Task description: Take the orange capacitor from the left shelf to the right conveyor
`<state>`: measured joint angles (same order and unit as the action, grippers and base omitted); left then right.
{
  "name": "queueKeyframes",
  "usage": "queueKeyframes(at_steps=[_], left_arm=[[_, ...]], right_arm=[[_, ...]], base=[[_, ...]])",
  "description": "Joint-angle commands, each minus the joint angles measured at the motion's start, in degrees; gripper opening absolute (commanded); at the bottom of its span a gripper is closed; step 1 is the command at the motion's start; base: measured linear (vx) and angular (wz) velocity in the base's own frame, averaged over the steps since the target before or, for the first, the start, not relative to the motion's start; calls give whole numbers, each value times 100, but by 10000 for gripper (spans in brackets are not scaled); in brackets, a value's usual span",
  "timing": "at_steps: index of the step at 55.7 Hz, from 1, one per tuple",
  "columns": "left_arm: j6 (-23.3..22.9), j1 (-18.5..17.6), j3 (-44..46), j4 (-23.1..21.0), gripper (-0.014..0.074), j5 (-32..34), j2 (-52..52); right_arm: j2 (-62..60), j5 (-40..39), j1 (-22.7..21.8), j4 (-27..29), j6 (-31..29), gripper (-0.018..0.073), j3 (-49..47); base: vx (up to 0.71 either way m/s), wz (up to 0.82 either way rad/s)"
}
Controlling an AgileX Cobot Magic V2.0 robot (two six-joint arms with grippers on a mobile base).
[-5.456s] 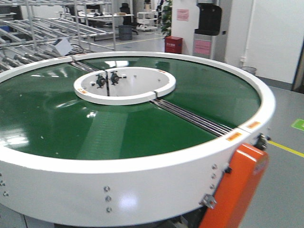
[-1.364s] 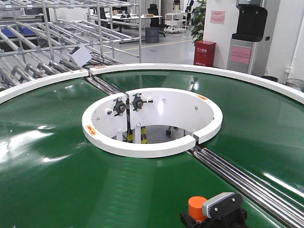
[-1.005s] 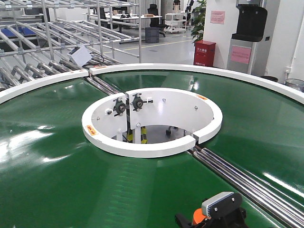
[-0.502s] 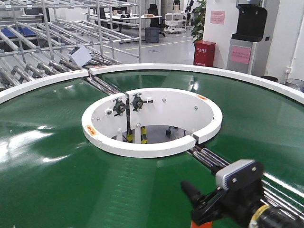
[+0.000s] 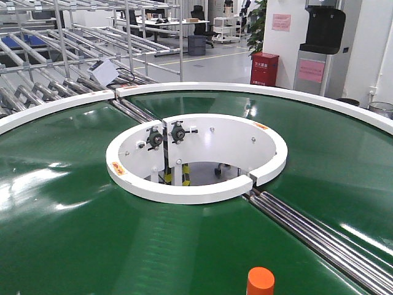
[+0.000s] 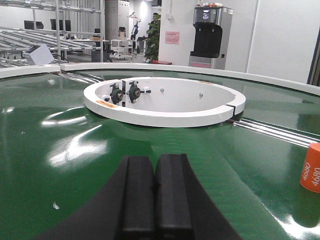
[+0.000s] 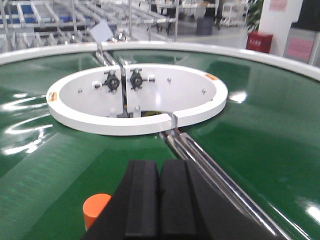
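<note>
The orange capacitor (image 5: 260, 281) stands upright on the green belt of the right conveyor (image 5: 73, 233), at the near edge of the front view, with nothing holding it. In the left wrist view the capacitor (image 6: 311, 167) shows at the right edge, its white "4680" readable. My left gripper (image 6: 156, 170) is shut and empty, well to the capacitor's left. My right gripper (image 7: 160, 175) is shut and empty, above and just right of the capacitor (image 7: 96, 209). Neither gripper shows in the front view. The left shelf is out of view.
A white ring hub (image 5: 196, 157) with two black bearings sits at the belt's centre. Steel seam rollers (image 5: 319, 236) run from the hub toward the near right. Bare steel roller racks (image 5: 43, 80) stand beyond the far left rim. A red cabinet (image 5: 264, 69) stands on the floor behind.
The right gripper carried the capacitor low over the belt, let go of it, then lifted and drew back out of the front view. The capacitor now stands alone on the belt.
</note>
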<state>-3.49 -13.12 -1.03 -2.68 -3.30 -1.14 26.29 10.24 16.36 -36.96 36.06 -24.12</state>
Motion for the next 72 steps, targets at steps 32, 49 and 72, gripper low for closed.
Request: queueKeyframes(at_steps=[32,49,72], left_arm=[[-32,-44,171,-27,-6,465,-22],[-32,-44,171,-27,-6,465,-22],[-32,-44,171,-27,-6,465,-22]], right_arm=[[-2684,-240,-18,196,-167,-8,780],[-2462,-93,-98,3462,-3807,-8,1689],[-2737,-237,-1431,2892,-2157,-8,2649]], base=[[0,0],[0,0],[0,0]])
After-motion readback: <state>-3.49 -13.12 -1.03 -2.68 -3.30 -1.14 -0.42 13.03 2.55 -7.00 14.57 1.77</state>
